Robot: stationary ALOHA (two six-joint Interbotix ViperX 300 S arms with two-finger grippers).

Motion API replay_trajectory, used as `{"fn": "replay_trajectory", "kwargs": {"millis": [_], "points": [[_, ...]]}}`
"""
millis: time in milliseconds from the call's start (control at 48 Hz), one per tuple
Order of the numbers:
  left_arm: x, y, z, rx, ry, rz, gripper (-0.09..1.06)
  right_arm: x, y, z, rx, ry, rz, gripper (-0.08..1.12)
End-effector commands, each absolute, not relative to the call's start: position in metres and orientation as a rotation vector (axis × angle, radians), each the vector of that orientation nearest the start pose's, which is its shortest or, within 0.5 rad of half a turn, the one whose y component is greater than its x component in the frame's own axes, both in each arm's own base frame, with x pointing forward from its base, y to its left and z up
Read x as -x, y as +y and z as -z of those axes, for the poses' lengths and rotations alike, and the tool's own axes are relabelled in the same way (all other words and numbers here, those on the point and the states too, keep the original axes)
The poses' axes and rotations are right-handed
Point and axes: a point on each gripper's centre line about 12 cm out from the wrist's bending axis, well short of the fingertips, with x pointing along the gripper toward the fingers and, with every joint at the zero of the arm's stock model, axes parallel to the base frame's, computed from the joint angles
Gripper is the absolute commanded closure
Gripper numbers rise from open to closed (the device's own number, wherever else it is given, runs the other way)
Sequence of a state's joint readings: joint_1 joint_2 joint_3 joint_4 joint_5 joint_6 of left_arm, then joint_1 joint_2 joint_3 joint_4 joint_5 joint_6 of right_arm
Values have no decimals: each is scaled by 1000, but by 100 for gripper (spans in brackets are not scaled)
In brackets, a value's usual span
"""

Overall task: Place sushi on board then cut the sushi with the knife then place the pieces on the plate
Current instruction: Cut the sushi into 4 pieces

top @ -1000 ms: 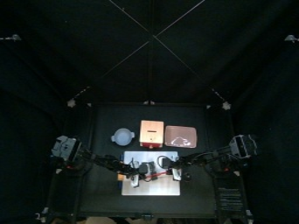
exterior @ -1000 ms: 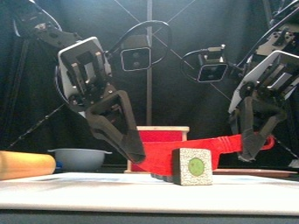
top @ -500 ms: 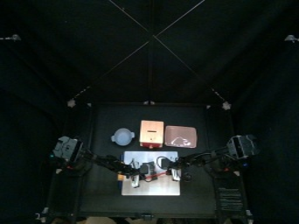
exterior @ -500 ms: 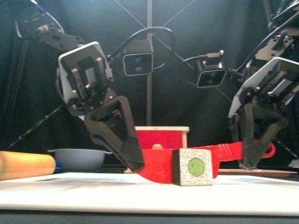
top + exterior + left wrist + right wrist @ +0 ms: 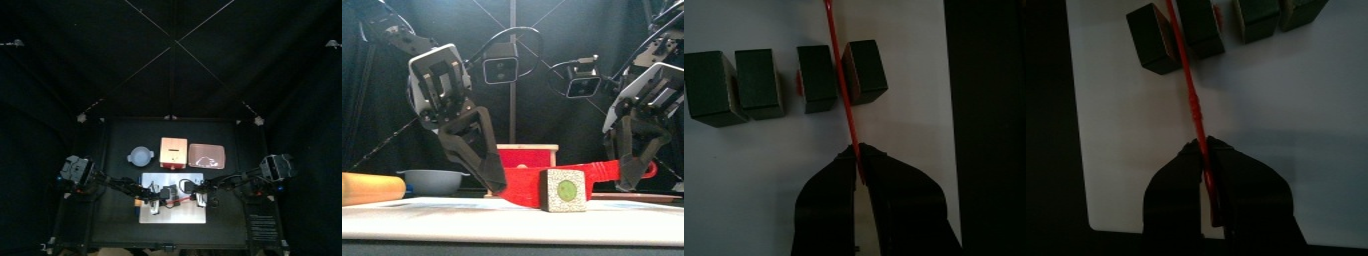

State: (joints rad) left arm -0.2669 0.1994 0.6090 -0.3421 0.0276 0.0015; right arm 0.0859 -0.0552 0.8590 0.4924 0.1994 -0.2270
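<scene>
Red toy knife point(image 5: 599, 168) spans the front view: left gripper point(image 5: 494, 186) clamped on one end, right gripper point(image 5: 628, 180) pinching the other, blade passing behind the toy sushi roll point(image 5: 564, 190) on the white cutting board point(image 5: 422, 205). Top view: board at the table's 6 o'clock, both grippers over it, pink tray point(image 5: 206, 154) at its 1 o'clock. Left wrist: jaws shut tight on the knife, blade between the end block and its neighbour. Right wrist: jaws squeezed on it too, same gap.

I see the red knife point(image 5: 599, 170) spanning level between the left gripper point(image 5: 496, 187) and the right gripper point(image 5: 627, 182). A sushi piece point(image 5: 565, 190) stands before it on the white board point(image 5: 462, 215).
</scene>
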Motion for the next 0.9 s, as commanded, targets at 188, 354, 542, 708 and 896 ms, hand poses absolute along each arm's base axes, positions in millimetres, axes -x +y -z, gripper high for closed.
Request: {"fn": "replay_trajectory", "kwargs": {"millis": [188, 354, 542, 708, 896], "points": [[-391, -120, -136, 183, 789, 171, 50, -318, 33, -145, -239, 900, -37, 90], [-394, -120, -154, 168, 740, 188, 50, -315, 32, -156, -235, 869, -44, 90], [-393, -119, -170, 119, 698, 212, 50, -309, 32, -173, -225, 824, -59, 90], [-394, -111, -178, 88, 672, 209, 50, -301, 31, -193, -223, 758, -68, 90], [-398, -100, -183, 66, 662, 193, 49, -295, 31, -199, -234, 739, -71, 90]]}}
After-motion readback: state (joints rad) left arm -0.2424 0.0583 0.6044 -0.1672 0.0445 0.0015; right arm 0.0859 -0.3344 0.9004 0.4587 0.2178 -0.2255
